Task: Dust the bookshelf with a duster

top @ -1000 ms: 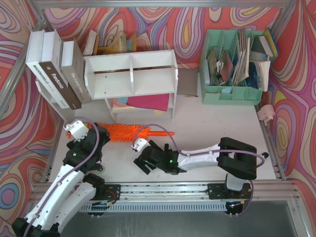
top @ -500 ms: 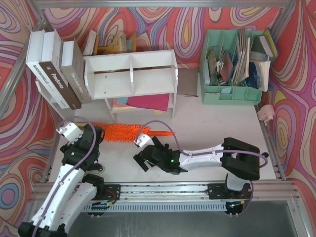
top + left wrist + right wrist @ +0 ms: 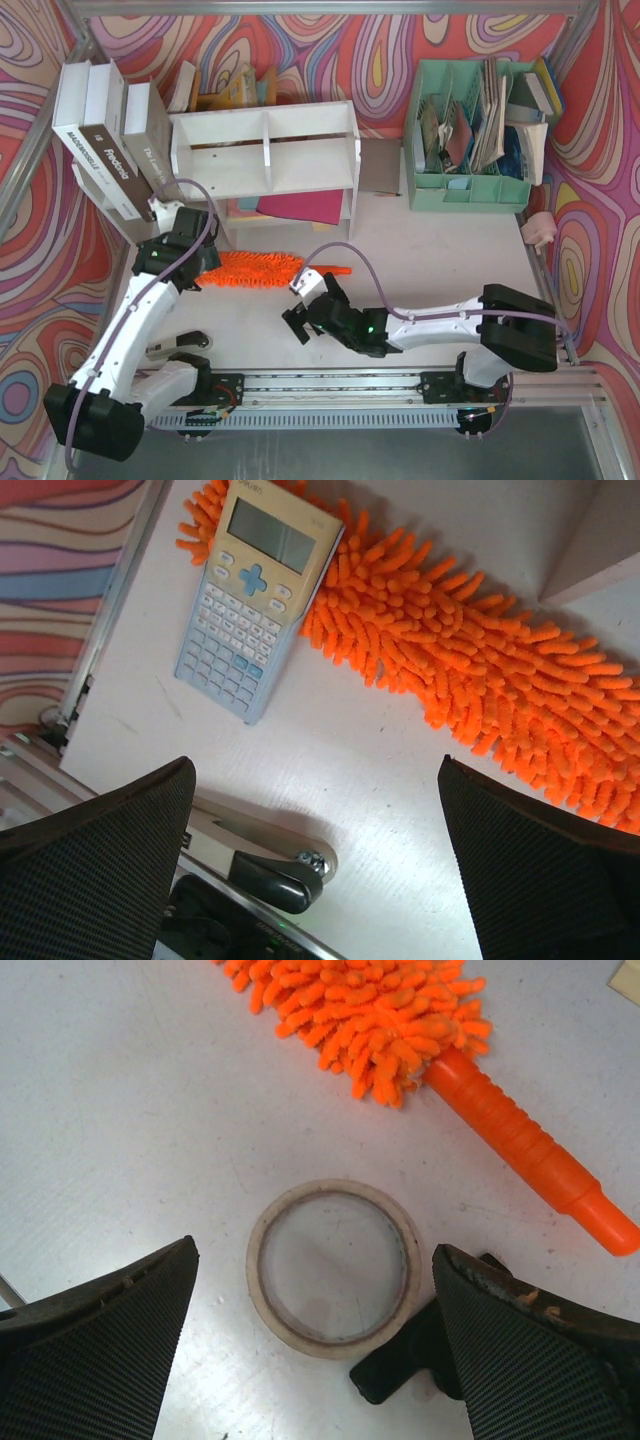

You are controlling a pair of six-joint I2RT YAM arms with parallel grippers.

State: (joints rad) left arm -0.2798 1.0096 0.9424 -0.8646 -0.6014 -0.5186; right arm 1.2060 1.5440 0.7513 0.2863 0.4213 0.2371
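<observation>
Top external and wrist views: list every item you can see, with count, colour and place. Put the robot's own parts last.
bookshelf: one, white, back centre of the table.
duster: one, orange, lying on the table in front of the bookshelf.
calculator: one, beige and pale blue, against the duster's fluffy tip.
tape roll: one, off-white, flat on the table near the duster's handle.
big books: several, white and brown, back left.
paper organizer: one, mint-green, back right, filled with papers.
papers: a few, pink and magenta, under the bookshelf.
table: one, white.
left fingers: two, black, open, above the duster's fluffy end.
right fingers: two, black, open, above the tape roll.
</observation>
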